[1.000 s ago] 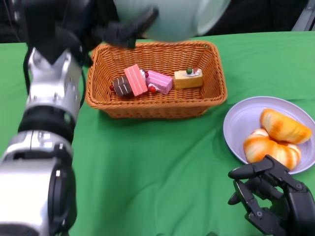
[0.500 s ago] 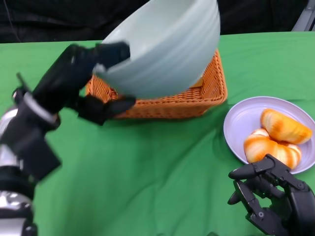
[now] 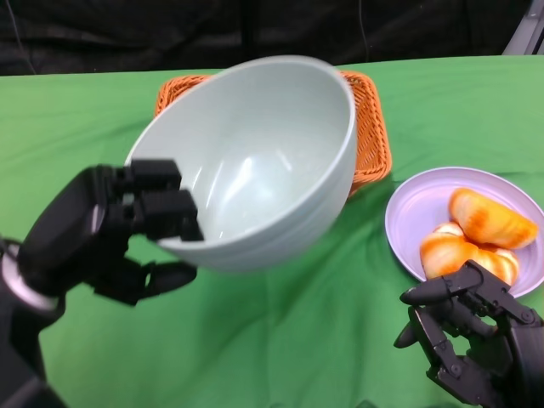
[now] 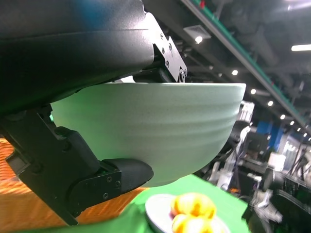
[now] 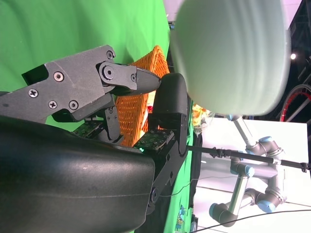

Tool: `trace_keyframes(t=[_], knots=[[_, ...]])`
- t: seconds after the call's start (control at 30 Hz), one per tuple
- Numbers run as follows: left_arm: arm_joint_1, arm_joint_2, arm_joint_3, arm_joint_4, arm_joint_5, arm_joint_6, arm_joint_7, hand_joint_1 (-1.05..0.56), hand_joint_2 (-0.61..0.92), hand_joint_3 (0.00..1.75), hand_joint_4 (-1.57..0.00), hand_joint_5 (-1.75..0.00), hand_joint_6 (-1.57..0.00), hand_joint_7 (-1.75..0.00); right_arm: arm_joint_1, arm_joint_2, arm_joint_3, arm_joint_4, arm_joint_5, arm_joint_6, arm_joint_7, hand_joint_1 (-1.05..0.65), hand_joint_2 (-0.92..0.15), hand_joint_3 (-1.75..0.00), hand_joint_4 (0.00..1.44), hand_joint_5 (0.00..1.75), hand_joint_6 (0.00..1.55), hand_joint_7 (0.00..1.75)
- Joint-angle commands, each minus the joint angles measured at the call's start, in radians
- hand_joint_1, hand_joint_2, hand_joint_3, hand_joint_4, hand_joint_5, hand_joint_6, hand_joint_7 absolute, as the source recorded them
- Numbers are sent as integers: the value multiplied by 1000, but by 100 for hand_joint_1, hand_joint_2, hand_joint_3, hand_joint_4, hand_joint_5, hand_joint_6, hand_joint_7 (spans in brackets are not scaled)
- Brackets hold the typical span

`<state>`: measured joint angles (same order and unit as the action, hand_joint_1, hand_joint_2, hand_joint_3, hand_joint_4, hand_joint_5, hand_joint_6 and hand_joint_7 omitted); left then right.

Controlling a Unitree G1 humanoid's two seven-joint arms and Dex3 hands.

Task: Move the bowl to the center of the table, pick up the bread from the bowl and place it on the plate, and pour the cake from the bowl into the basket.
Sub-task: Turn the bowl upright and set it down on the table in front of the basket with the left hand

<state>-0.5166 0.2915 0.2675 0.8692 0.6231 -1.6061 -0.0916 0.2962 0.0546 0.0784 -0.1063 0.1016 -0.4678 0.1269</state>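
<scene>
Left hand holds the empty bowl above the green counter.

At centre frame the pale green bowl hangs tilted, its mouth facing the camera, the left hand gripping its rim with fingers inside and thumb beneath. It hides most of the wicker basket behind. At right, the lilac plate carries the bread. The right hand sits at lower right, fingers loosely spread and holding nothing.

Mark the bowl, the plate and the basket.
bowl [image 3: 255,161], head view, on its bare inner wall.
plate [image 3: 408,217], head view, on its bare left part.
basket [image 3: 372,127], head view, on its right wall.
</scene>
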Motion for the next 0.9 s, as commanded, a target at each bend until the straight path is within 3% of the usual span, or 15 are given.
trace_keyframes(t=[0.03, 0.13, 0.3, 0.4, 0.53, 0.57, 0.63, 0.7, 0.77, 0.83, 0.9], knots=[[42, 37, 11, -54, 81, -8, 116, -8, 32, 135, -86, -173, -84, -135, 10, -10, -10, -17, -1, 5, -5, -16, -77, -61, 73, 148, 69, 121], [67, 54, 3, -81, 172, -8, 216, -9, 34, 132, -88, -174, -83, -138, 12, -10, -11, -20, -4, 6, -6, -17, -77, -59, 73, 147, 69, 120], [108, 95, -14, -113, 377, -8, 379, -7, 44, 104, -85, -175, -74, -157, 13, -10, -10, -23, 10, 13, 0, -15, -79, -59, 72, 147, 68, 121], [119, 136, -78, -129, 519, 49, 535, -7, 41, 96, -85, -174, -81, -150, 13, -11, -9, -21, 25, 9, 10, -16, -79, -60, 72, 148, 68, 121], [109, 207, -273, -128, 695, 184, 844, -6, 45, 92, -85, -175, -82, -146, 23, -10, -4, -41, 65, 21, 34, -16, -77, -63, 70, 152, 67, 123], [102, 224, -328, -124, 729, 219, 916, -6, 46, 77, -85, -175, -82, -146, 27, -9, -3, -48, 68, 25, 36, -16, -75, -66, 70, 154, 66, 125], [83, 256, -442, -112, 793, 293, 1061, -5, 49, 67, -85, -175, -82, -147, 36, -10, 0, -60, 71, 29, 40, -17, -74, -69, 70, 156, 66, 126], [60, 279, -552, -92, 846, 360, 1193, -13, 63, 36, -85, -173, -85, -141, 45, -14, 2, -71, 77, 30, 48, -17, -71, -74, 71, 162, 65, 132], [33, 291, -655, -57, 881, 422, 1302, -16, 72, 19, -85, -172, -87, -131, 56, -19, 3, -89, 85, 33, 59, -18, -65, -84, 71, 169, 64, 138], [7, 293, -742, -13, 891, 476, 1373, -17, 77, 11, -83, -173, -86, -130, 65, -24, 3, -103, 89, 31, 71, -17, -60, -97, 71, 173, 64, 142], [-15, 290, -810, 31, 876, 514, 1405, -11, 78, 7, -81, -174, -76, -149, 72, -30, 1, -113, 79, 24, 76, -17, -56, -107, 74, 174, 62, 150]])
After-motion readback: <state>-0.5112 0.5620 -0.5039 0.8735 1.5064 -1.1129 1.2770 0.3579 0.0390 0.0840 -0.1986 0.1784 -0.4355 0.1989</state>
